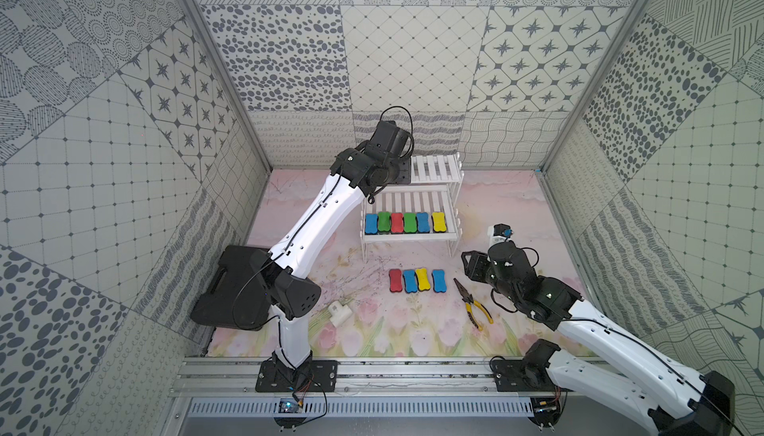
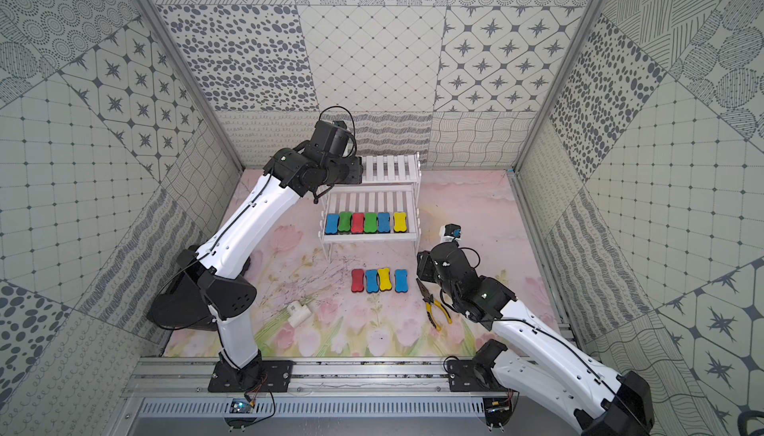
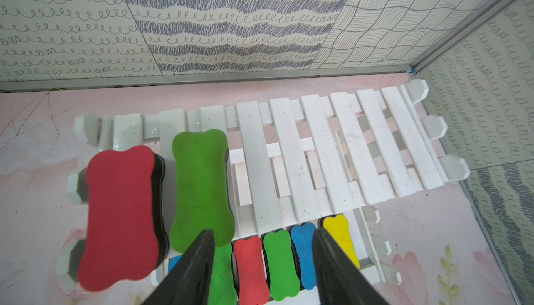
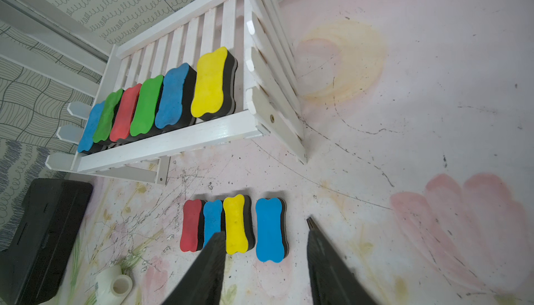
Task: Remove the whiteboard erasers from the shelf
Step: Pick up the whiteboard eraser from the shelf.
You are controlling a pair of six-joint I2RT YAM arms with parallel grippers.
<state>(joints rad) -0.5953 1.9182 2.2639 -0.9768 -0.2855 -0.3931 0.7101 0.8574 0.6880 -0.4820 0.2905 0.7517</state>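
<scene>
Nearest the arm bases, a small white block [image 1: 340, 312] and yellow-handled pliers [image 1: 473, 303] lie well apart on the floral table [image 1: 372, 339]. A black case [image 4: 43, 231] is partly hidden under the left arm's elbow in both top views, but it shows plainly in the right wrist view.

Just beyond, four erasers [image 1: 422, 279] lie in a row on the table: red, blue, yellow, blue. The right arm [image 1: 599, 330] comes in low from the near right, with its wrist between the pliers and the shelf's right legs. Its wrist view shows the right tool [image 4: 265, 234] above the table by that row, fingers moderately apart and nothing between them.

Farther back stands the shelf [image 1: 409, 237]. Its lower tier [image 1: 409, 202] holds six erasers side by side along the front edge: blue, green, red, green, blue, yellow.

The left arm [image 1: 314, 215] folds its elbow at the near left and stretches its forearm away. Its wrist covers the left end of the upper tier [image 1: 434, 169] in both top views. Only the left wrist view shows what lies there: a red eraser [image 3: 121, 216] at the tier's end and a green eraser [image 3: 202, 188] just beside it. The left tool [image 3: 263, 231] hovers above them, fingers moderately apart and empty.

Counted together there are twelve erasers: four blue, three red, three green, two yellow. Eight are on the shelf and four on the table.
</scene>
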